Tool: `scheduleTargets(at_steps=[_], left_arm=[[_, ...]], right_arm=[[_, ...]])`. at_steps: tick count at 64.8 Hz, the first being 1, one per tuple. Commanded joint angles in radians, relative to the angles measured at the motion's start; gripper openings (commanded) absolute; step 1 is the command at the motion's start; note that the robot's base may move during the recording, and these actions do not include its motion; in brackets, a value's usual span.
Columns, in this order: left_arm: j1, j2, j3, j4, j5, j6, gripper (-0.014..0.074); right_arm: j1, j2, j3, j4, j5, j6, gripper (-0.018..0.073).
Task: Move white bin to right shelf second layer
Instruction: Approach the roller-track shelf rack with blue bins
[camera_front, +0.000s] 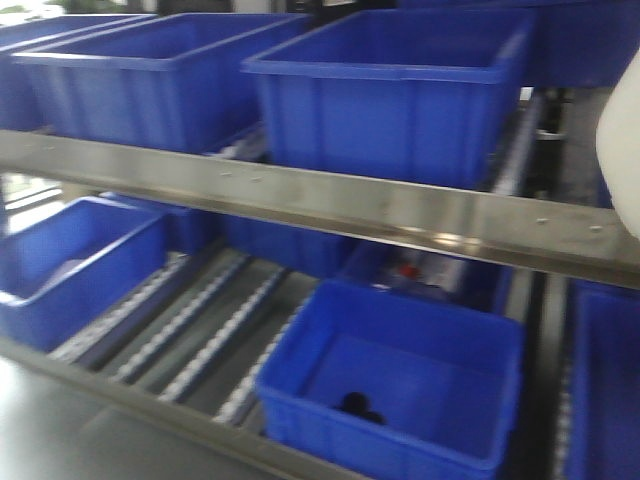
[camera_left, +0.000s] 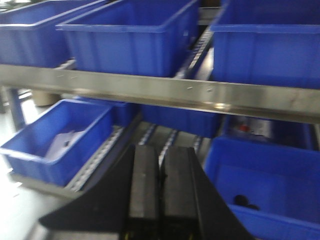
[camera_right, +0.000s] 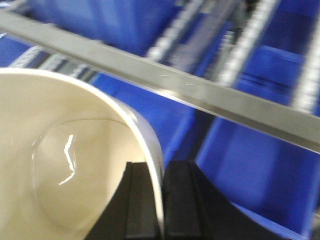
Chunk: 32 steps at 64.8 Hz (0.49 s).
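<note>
The white bin (camera_right: 60, 125) is a glossy cream tub that fills the lower left of the right wrist view. My right gripper (camera_right: 162, 167) is shut on its rim, one finger inside the wall and one outside. In the front view only a sliver of the white bin (camera_front: 622, 150) shows at the right edge, held up level with the steel front rail (camera_front: 400, 205) of a shelf layer with roller tracks (camera_front: 518, 160). The same rail (camera_right: 200, 92) crosses just beyond the bin. My left gripper (camera_left: 160, 150) is shut on nothing, in front of the lower shelf.
Large blue crates (camera_front: 400, 90) fill the upper layer behind the rail. Below it are more blue crates (camera_front: 400, 380), one holding small dark items (camera_front: 358, 406), and another at the left (camera_left: 55, 145) with white scraps inside. Bare roller tracks (camera_front: 190, 320) run between them.
</note>
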Motion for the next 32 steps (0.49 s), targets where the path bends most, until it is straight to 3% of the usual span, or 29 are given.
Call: scheduleTargets(at_steps=[1,32], left_arm=[[-0.003,-0.015,0.037,0.000,-0.085,-0.003,0.0085],[-0.003,-0.015,0.037,0.000,-0.085,-0.003,0.0085]], right_arm=[[-0.008,0.002,-0.032,0.010,-0.100,0.001,0.0046],[-0.008,0.002,-0.032,0.010,-0.100,0.001,0.0046]])
